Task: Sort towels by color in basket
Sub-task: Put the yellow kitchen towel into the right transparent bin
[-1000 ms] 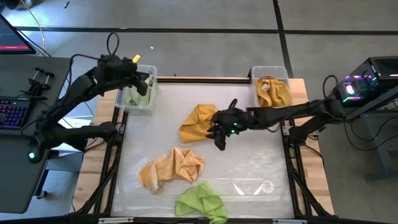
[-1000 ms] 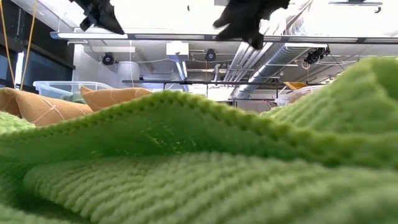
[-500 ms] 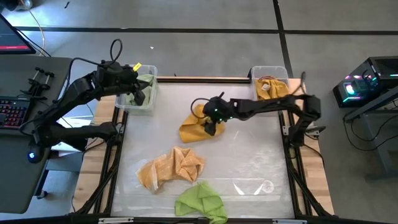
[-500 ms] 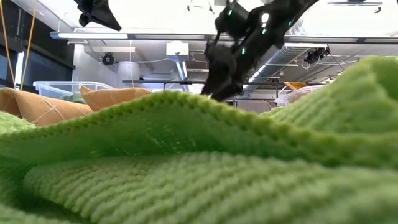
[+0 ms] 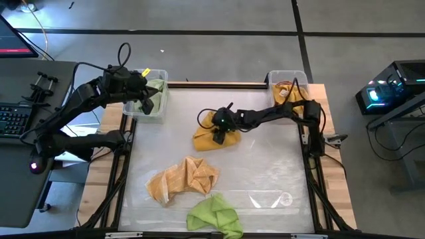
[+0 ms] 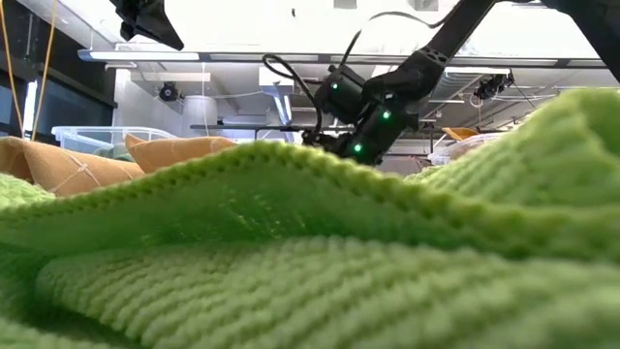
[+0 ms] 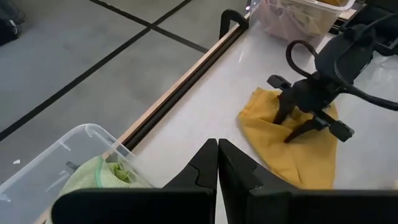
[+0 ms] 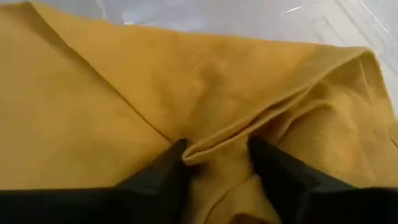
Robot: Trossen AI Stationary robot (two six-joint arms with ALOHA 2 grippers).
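A mustard yellow towel (image 5: 212, 133) lies crumpled on the table's far middle. My right gripper (image 5: 218, 136) is open and down on it, its fingers on either side of a raised fold (image 8: 217, 146). My left gripper (image 5: 147, 102) is shut and empty, over the clear left bin (image 5: 159, 109), which holds a pale green towel (image 7: 99, 177). A light orange-tan towel (image 5: 182, 179) and a lime green towel (image 5: 214, 216) lie near the front edge. The lime green towel fills the low view's foreground (image 6: 310, 242). My right gripper comes at the mustard towel from above, pointing down. Its open fingers (image 8: 158, 183) are set on the cloth with a raised fold (image 8: 214, 146) standing between them. The towel lies on the table.
A clear bin (image 5: 289, 93) at the far right corner holds yellow-tan cloth. A wooden rail (image 7: 186, 74) edges the table's far side. Bare table lies between the mustard towel and the right rail (image 5: 309, 166).
My right gripper has gone toward the table's left and far edge and down onto the mustard towel, with its fingers apart. The towel lies where it was.
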